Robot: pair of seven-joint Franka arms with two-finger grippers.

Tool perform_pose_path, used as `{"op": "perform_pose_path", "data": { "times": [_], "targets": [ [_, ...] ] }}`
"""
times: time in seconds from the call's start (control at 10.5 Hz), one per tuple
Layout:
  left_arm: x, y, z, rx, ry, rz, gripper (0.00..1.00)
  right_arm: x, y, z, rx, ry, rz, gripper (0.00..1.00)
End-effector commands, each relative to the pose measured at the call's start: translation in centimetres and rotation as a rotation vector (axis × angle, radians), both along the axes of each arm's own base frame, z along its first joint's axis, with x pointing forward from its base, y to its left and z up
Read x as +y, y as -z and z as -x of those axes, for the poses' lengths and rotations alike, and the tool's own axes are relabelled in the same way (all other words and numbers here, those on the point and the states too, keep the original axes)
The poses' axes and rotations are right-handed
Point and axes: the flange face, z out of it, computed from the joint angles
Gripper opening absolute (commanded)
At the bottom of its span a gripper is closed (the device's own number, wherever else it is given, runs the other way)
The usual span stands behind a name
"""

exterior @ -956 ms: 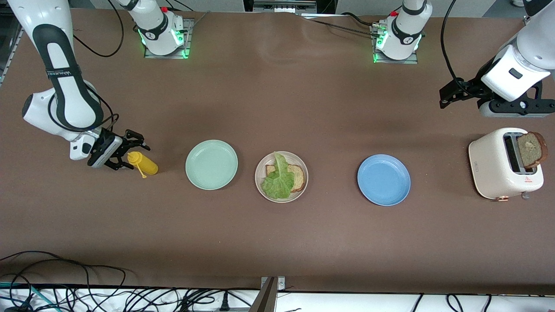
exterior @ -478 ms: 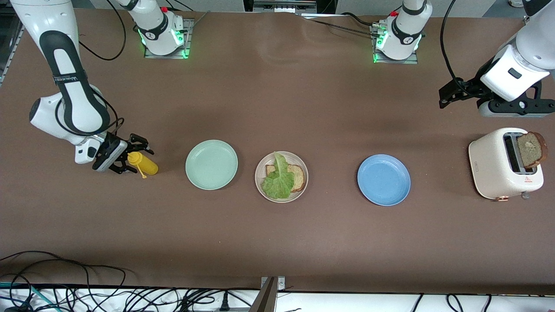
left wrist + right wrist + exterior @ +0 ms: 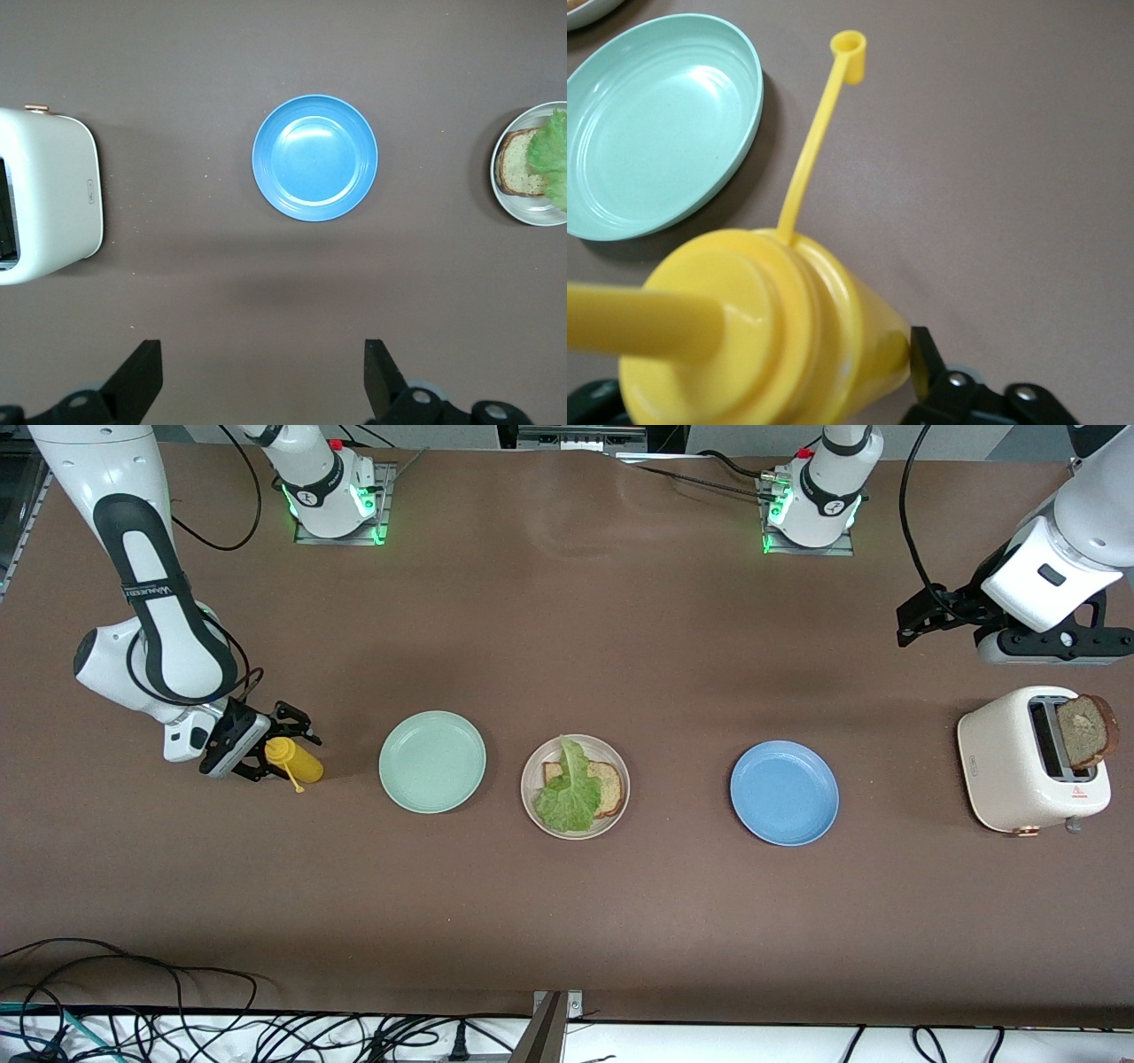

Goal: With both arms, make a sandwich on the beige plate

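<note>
The beige plate (image 3: 610,821) sits mid-table and holds one bread slice (image 3: 609,786) with a green lettuce leaf (image 3: 571,793) lying over it. A second bread slice (image 3: 1085,731) sticks up from the cream toaster (image 3: 1010,771) at the left arm's end. My right gripper (image 3: 282,755) is low at a yellow squeeze bottle (image 3: 297,762), fingers closing around it; in the right wrist view the bottle (image 3: 762,336) fills the jaws and one fingertip (image 3: 923,354) touches it. My left gripper (image 3: 905,624) waits open above bare table near the toaster, its fingers (image 3: 142,367) wide apart.
A mint-green plate (image 3: 432,762) lies between the bottle and the beige plate, a blue plate (image 3: 784,793) between the beige plate and the toaster. Both are empty. The bottle's thin nozzle cap (image 3: 849,44) hangs toward the table's near edge. Cables run along the table's near edge.
My right gripper has slid in around the yellow bottle and its fingers have begun to close on it. The left arm has not moved.
</note>
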Motion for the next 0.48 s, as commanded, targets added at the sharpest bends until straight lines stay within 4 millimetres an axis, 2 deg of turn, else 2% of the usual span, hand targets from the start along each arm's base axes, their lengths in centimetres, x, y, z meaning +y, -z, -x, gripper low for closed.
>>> {"op": "perform_pose_path", "data": {
  "times": [0.0, 0.38],
  "targets": [
    [-0.1, -0.3, 0.4, 0.003, 0.012, 0.005, 1.0, 0.1, -0.2, -0.6, -0.029, -0.015, -0.003, 0.0],
    [-0.1, -0.3, 0.4, 0.003, 0.012, 0.005, 1.0, 0.6, -2.1, -2.2, -0.058, -0.073, 0.037, 0.0]
  ]
}}
